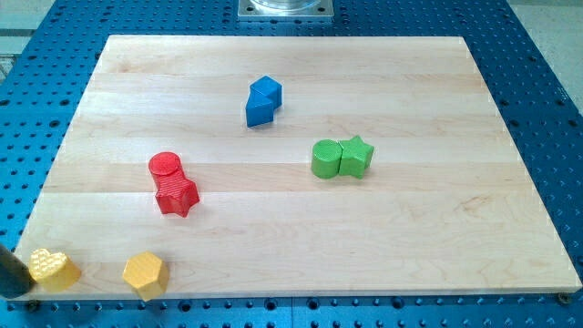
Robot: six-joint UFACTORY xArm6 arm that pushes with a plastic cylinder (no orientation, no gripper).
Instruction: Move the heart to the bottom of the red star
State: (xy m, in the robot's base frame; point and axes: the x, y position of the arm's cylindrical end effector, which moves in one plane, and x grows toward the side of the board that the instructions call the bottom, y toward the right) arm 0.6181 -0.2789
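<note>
The yellow heart lies at the bottom left corner of the wooden board. The red star sits up and to the right of it, touching a red cylinder just above it. My tip shows as a dark rod at the view's left edge, right against the heart's left side. The rod's upper part is cut off by the frame edge.
A yellow hexagon lies at the board's bottom edge, right of the heart and below the red star. Two touching blue blocks sit at the upper middle. A green block touches a green star at centre right.
</note>
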